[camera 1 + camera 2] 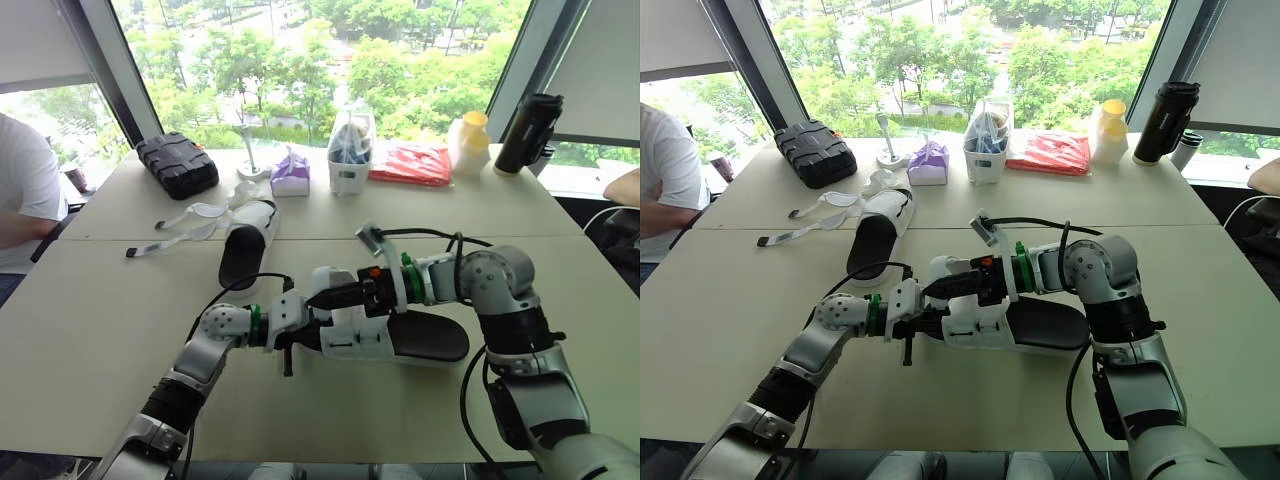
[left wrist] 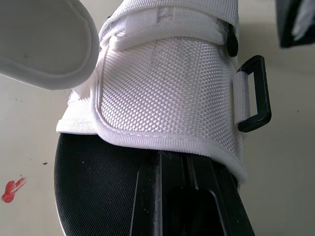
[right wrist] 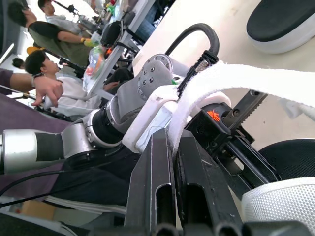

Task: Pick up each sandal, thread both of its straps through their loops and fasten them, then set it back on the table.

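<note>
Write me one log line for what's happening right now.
stage: fastening near sandal | left tool: gripping its white upper | right tool: pinching a strap | far sandal: unfastened

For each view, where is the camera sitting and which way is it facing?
Head eyes: on the head, looking forward and down over the table; both arms meet at the near sandal.
Left wrist: along the left fingers, at the sandal's white upper and black loop.
Right wrist: along the right fingers pinching the strap; left arm beyond.
Shared: all show that sandal.
</note>
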You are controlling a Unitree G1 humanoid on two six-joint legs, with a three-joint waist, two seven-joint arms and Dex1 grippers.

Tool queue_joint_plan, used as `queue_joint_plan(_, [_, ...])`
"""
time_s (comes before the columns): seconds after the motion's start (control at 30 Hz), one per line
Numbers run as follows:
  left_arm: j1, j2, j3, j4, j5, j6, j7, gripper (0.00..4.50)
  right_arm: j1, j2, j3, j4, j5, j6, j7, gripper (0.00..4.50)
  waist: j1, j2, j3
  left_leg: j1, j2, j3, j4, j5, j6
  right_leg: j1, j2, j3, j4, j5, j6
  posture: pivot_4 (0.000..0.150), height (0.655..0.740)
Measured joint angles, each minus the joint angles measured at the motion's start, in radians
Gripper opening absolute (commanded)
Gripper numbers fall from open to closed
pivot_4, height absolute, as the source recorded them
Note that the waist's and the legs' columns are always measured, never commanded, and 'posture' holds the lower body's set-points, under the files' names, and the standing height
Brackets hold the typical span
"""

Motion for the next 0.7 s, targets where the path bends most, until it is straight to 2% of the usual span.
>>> queue_joint_plan(0.4, [-0.006, -0.002, -0.002, 0.007, 0.001, 0.000, 0.000, 0.00, 0.078, -0.070, 0.120, -0.052, -0.049, -0.111, 0.032, 0.05, 0.000, 0.000, 0.000, 0.001, 0.000, 0.000, 0.001, 0.000, 0.000, 0.001, 0.000, 0.000, 0.000, 0.000, 0.001, 0.150, 0.7400])
queue_joint_plan(0.7, [-0.008, -0.003, -0.002, 0.013, 0.001, 0.000, 0.001, 0.00, 0.096, -0.108, 0.153, -0.056, -0.078, -0.217, 0.050, 0.05, 0.000, -0.001, -0.001, 0.001, 0.000, 0.000, 0.001, 0.000, 0.000, 0.002, 0.000, 0.000, 0.000, 0.000, 0.002, 0.150, 0.7400])
